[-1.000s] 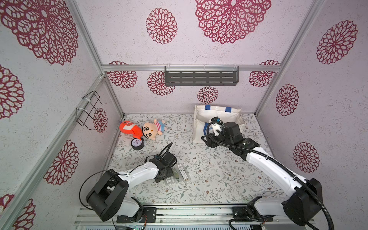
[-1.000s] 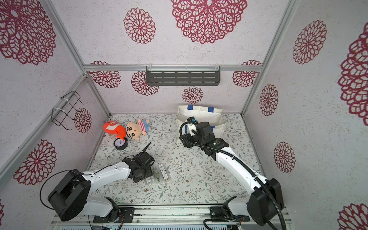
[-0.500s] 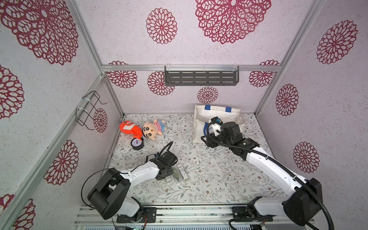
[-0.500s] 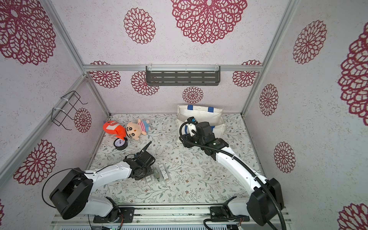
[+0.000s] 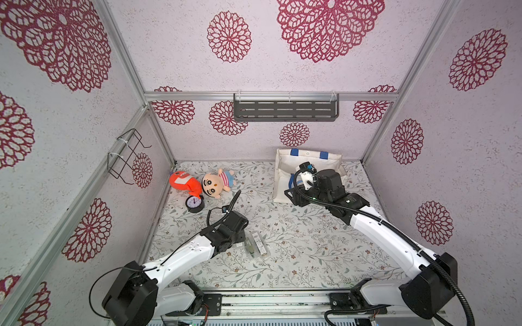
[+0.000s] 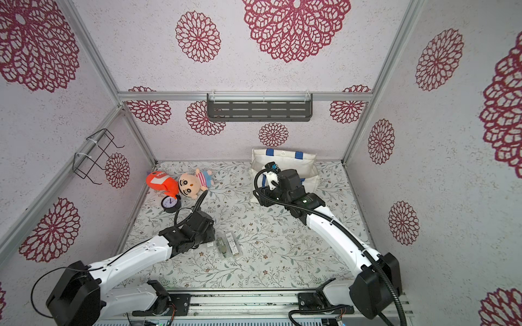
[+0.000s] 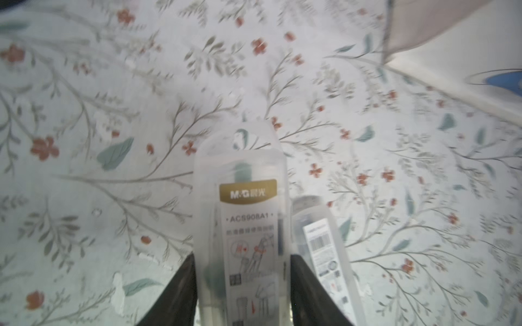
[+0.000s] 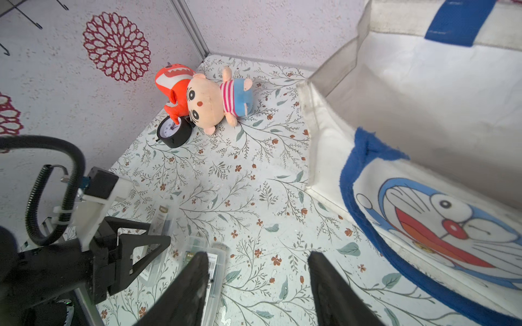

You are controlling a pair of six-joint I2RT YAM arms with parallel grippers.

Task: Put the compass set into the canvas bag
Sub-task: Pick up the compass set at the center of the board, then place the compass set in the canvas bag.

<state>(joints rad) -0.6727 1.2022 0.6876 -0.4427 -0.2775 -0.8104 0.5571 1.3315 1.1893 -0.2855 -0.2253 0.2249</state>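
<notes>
Left wrist view: left gripper (image 7: pixel 242 256) holds the translucent compass set (image 7: pixel 245 197) between its jaws, a finger touching each long side. A second case (image 7: pixel 319 240) lies just outside one jaw. Right wrist view: right gripper (image 8: pixel 257 282), jaws parted, nothing between. Canvas bag (image 8: pixel 324 132) stands just beside one jaw.

A robot lab cell dressed like a corner of a home.
An aluminium frame (image 5: pixel 197 96) holds wallpapered panels (image 5: pixel 175 42) printed with big red flowers, and two white-and-black arms (image 5: pixel 183 254) are mounted on a metal rail (image 5: pixel 282 302) along the front edge. A floral cloth (image 5: pixel 305 254) covers the bottom; a grey shelf (image 5: pixel 285 110) and a wire rack (image 5: pixel 122 146) hang on the panels; plush toys (image 5: pixel 213 185), a small clock (image 5: pixel 195 202) and a bag (image 5: pixel 282 175) give it a homely look.
</notes>
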